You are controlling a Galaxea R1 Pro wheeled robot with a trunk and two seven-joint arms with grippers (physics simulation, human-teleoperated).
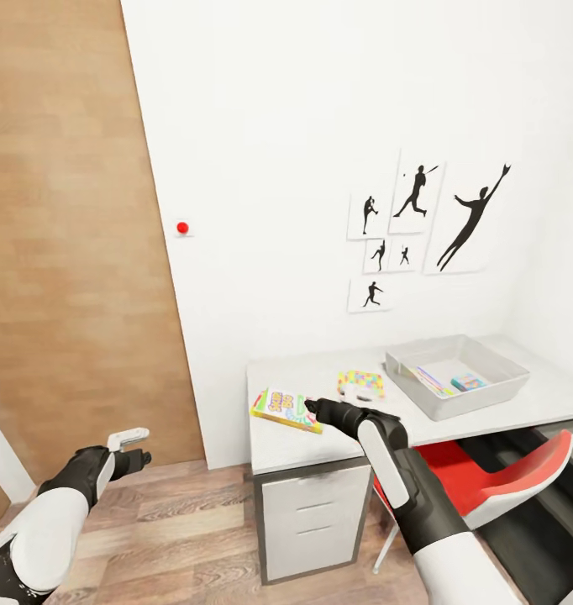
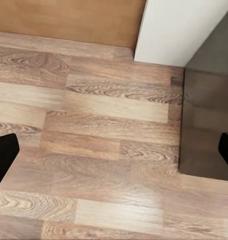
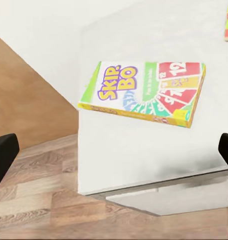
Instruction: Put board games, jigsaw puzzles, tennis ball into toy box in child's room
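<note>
Clearly printed "SKIP-BO", a flat glossy board game [image 3: 144, 92] lies near the table's [image 1: 337, 437] left front corner.
Right gripper [image 3: 114, 150] hovers above it, jaws wide, empty; left gripper [image 2: 114, 150] likewise agape over wood-plank floor [image 2: 93, 150].

Both my arms: glossy white shells on the upper segments, matte black forearm and wrist housings. My right arm [image 1: 404, 487] carries a long white inset panel running back from the pincer along the black casing. My left arm [image 1: 60, 512] shows a smaller white plate just behind its pincer. Fingers [image 3: 3, 155] black, blunt, rounded at the corners (edges blurred in the wrist views).
</note>
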